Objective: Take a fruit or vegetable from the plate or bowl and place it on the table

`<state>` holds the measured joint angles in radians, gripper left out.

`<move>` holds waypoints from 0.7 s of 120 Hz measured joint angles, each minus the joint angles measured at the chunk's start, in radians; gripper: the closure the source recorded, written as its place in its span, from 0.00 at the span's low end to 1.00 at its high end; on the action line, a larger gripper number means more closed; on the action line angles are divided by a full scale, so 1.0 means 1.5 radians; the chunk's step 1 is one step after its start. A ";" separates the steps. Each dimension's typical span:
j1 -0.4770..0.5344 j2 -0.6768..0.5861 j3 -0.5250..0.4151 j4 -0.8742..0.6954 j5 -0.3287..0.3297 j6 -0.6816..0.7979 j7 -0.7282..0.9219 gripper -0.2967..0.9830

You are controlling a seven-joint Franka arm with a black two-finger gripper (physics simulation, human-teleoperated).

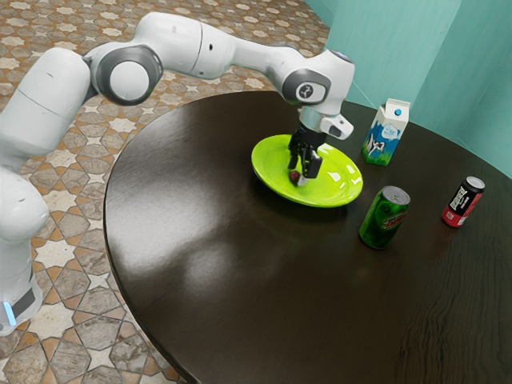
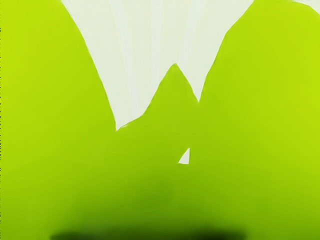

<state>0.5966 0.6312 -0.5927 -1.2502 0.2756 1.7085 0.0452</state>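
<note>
Over the lime-green plate [image 1: 340,190], my gripper [image 1: 302,170] points down, low above its middle. A small dark red fruit or vegetable [image 1: 295,177] is at the gripper's lower end, partly hidden by it; its kind is too small to tell. Whether it is gripped cannot be told. In the wrist view, the green plate [image 2: 260,125] lies close under my hand with pale reflections on it, and a dark blurred strip [image 2: 150,235] runs along the lower edge.
Behind the plate stands a blue and white milk carton [image 1: 386,134]. A green can [image 1: 385,218] stands close to the plate on the exterior view's right, with a black and red can [image 1: 463,202] farther right. All rest on the dark round table [image 1: 240,296].
</note>
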 joint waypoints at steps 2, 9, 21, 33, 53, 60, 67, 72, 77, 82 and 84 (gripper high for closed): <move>0.000 0.000 0.000 0.000 0.000 0.001 0.000 0.34; 0.000 0.000 0.000 0.000 0.002 0.003 -0.001 0.41; -0.001 -0.001 0.000 0.000 0.006 0.005 -0.001 0.54; -0.003 -0.003 0.000 0.000 0.010 0.007 -0.003 0.61; -0.008 -0.018 -0.020 0.001 0.025 -0.007 -0.010 0.64; -0.009 -0.028 -0.048 0.002 0.036 -0.024 -0.015 0.65; -0.009 -0.036 -0.081 0.005 0.046 -0.042 -0.021 0.65; -0.011 -0.040 -0.110 0.011 0.054 -0.059 -0.027 0.65; -0.012 -0.042 -0.146 0.013 0.064 -0.076 -0.035 0.65; -0.013 -0.043 -0.180 0.012 0.071 -0.094 -0.044 0.65; -0.013 -0.043 -0.192 0.011 0.074 -0.100 -0.048 0.65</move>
<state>0.5768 0.5665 -0.8810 -1.2331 0.3861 1.5587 -0.0263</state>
